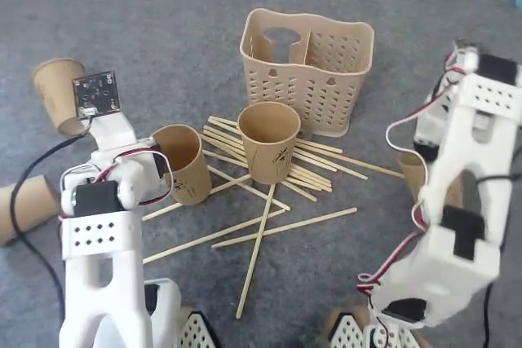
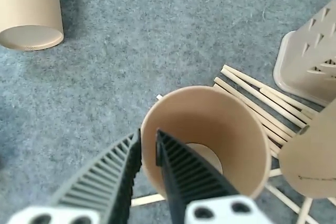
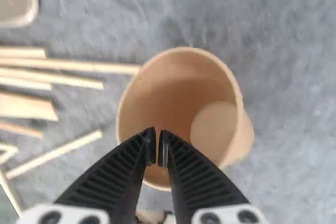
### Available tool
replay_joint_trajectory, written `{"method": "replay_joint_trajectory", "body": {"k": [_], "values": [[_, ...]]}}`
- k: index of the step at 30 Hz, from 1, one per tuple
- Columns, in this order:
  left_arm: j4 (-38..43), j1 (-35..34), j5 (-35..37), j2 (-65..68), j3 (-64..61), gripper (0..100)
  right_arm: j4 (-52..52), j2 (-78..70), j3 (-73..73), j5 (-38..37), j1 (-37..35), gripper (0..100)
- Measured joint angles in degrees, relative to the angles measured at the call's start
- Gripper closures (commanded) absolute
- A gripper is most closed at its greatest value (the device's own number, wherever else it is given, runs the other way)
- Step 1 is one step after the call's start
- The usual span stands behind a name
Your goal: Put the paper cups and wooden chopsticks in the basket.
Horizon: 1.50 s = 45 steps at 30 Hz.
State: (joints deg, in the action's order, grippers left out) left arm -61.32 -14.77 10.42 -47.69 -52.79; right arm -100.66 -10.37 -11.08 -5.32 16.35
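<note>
Currently: cup pickup step, by my reading. The left gripper (image 2: 148, 148) has its jaws closed on the rim of a paper cup (image 2: 220, 129), one jaw inside the mouth and one outside, with the wall pinched between.

The right gripper (image 3: 157, 142) has its jaws all but closed over the mouth of a second paper cup (image 3: 210, 87). I cannot tell whether the wall is caught between them.

The basket (image 1: 326, 87) stands ahead of both sets of jaws, well apart from each. The wooden chopsticks (image 1: 285, 227) lie loose on the tabletop between the two sets.

Next move, as I judge it: lift the pinched cup, carry it forward over the basket rim, and let go. An upright cup (image 1: 269, 156) stands between the left jaws and the basket, so the carry must clear it.
</note>
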Motion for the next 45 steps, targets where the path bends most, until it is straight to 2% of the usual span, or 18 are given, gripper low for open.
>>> {"method": "replay_joint_trajectory", "body": {"k": [11, 19, 24, 29, 43, 45], "values": [[0.0, 0.0, 0.0, 0.0, 0.0, 96, 0.0, 17.2, 14.5, -10.2, 9.4, 97.2], [0.0, 0.0, 0.0, 0.0, 0.0, 96, 0.0, 30.2, 15.0, -12.0, 13.5, 96.4], [0.0, 0.0, 0.0, 0.1, -1.1, 95, 0.0, 34.6, 15.6, -14.6, 18.2, 87.7], [0.0, 0.0, 0.0, 0.1, -1.1, 95, 0.5, 34.8, 18.3, -17.6, 25.5, 86.9], [1.6, 0.0, 0.0, 0.0, -2.1, 95, 21.6, 34.8, 41.4, -18.3, 26.9, 87.2], [1.6, 0.0, 0.0, 0.0, -2.1, 95, 23.7, 34.8, 43.6, -18.3, 26.9, 91.6]]}}
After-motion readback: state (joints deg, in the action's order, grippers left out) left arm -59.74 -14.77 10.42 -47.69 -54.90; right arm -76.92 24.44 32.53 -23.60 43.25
